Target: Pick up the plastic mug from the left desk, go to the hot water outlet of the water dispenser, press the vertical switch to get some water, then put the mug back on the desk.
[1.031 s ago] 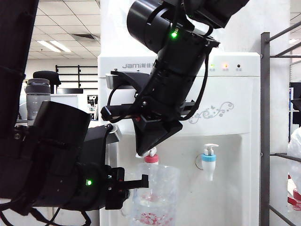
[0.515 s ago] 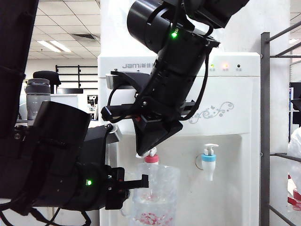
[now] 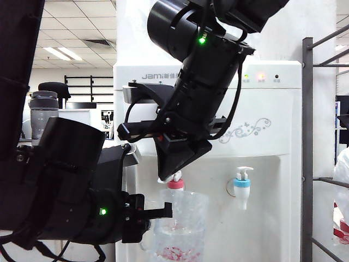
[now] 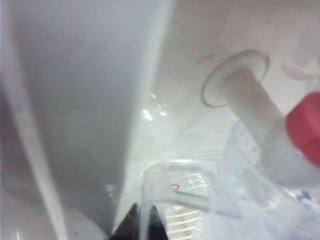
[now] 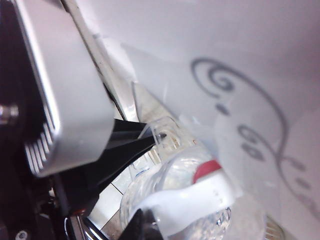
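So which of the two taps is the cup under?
The red-collared tap, left of the blue-collared tap; the right end effector sits on it, the cup beneath.

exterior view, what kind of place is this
Probably an office: a white water dispenser with two taps, a grid ceiling with strip lights, and a desk chair in the room behind.

I'm in an office: behind my left gripper [image 3: 166,210] a suspended tile ceiling [image 3: 76,22] with panel lights, a black office chair [image 3: 54,90], and beside my right gripper [image 3: 169,173] a white water dispenser [image 3: 272,136].
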Robot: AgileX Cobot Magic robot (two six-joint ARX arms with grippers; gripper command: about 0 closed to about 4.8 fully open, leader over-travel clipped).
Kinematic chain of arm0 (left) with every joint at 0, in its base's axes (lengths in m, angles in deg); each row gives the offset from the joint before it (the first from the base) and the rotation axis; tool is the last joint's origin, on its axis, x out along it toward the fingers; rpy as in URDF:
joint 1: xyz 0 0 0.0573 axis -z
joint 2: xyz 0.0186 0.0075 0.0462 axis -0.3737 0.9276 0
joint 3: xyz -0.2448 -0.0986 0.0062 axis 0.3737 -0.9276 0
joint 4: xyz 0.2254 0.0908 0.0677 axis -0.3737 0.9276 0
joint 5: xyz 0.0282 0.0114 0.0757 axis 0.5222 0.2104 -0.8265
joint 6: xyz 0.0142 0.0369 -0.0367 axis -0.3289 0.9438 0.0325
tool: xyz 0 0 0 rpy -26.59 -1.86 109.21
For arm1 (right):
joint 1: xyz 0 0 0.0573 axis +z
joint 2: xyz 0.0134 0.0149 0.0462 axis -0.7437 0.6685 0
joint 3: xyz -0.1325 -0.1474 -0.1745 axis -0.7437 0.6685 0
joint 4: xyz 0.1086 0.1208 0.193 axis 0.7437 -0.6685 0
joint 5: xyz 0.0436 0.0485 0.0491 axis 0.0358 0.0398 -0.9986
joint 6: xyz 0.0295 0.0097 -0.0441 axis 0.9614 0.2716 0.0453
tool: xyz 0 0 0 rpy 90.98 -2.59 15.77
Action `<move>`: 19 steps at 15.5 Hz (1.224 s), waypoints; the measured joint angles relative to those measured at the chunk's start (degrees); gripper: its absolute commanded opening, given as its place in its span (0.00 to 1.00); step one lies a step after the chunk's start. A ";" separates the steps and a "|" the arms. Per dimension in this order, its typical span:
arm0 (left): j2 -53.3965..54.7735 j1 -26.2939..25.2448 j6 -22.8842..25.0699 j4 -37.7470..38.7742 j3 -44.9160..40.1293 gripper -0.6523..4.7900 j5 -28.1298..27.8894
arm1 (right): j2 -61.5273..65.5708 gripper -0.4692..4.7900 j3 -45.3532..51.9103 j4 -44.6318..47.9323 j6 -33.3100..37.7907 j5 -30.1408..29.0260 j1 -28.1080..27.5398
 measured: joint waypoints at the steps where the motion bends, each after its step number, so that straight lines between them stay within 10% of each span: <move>1: 0.00 0.00 0.00 0.00 0.00 0.11 0.00 | 0.00 0.08 0.00 -0.02 0.00 0.00 0.00; 19: 0.00 0.00 0.00 0.00 0.00 0.11 0.00 | -0.42 0.08 0.00 -1.36 0.13 0.13 0.00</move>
